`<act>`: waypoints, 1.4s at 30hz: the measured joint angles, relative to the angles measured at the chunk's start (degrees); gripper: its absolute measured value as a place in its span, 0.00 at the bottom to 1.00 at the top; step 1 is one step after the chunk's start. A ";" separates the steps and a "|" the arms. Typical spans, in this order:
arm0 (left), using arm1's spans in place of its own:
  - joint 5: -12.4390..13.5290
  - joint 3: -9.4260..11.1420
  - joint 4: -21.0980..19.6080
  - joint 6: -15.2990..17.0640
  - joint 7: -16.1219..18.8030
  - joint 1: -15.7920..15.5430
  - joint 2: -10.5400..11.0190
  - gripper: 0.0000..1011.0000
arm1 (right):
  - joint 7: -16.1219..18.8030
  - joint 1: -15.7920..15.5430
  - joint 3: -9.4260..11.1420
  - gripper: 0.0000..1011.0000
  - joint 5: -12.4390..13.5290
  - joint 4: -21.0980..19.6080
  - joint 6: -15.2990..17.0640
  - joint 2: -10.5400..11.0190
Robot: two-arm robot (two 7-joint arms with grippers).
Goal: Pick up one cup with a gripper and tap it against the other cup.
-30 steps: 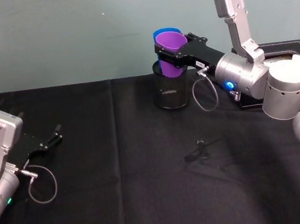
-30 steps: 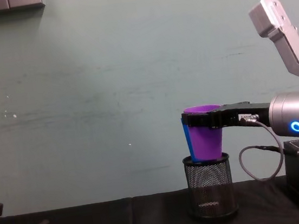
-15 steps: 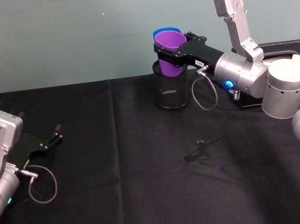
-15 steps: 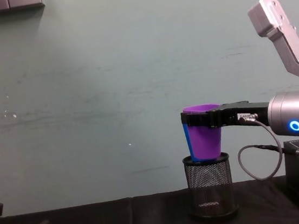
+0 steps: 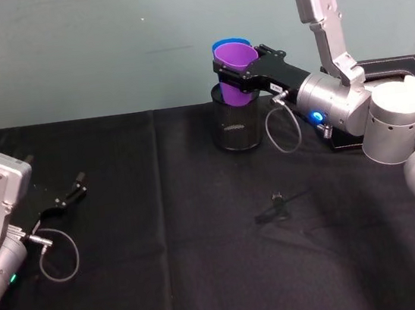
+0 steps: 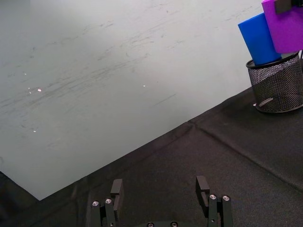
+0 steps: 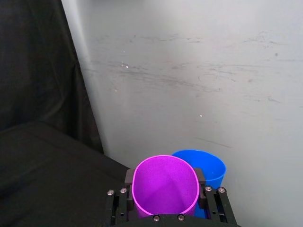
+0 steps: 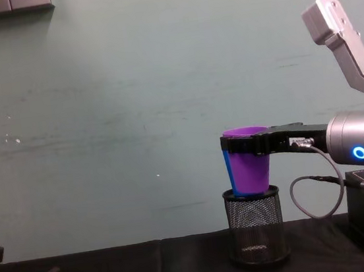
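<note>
One purple cup (image 5: 236, 56), pinched by the right end effector (image 5: 239, 73), touches the blue cup (image 5: 218, 47).

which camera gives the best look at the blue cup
The left wrist view: the blue cup shows most of its side, standing on the mesh pen holder. The right wrist view shows its rim behind the purple cup; head and chest views show slivers.

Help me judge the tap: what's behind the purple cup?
The blue cup, standing on the mesh holder. The purple cup, held by the right tool, covers most of it, so contact is hidden.
</note>
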 joint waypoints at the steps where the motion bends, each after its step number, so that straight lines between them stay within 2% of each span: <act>1: 0.00 0.00 0.00 0.00 0.00 0.00 0.00 0.99 | 0.00 0.00 0.00 0.72 0.00 0.00 0.00 0.00; 42: 0.00 0.00 0.00 0.00 0.00 0.00 0.00 0.99 | -0.09 -0.04 0.00 0.72 0.00 -0.04 0.04 0.00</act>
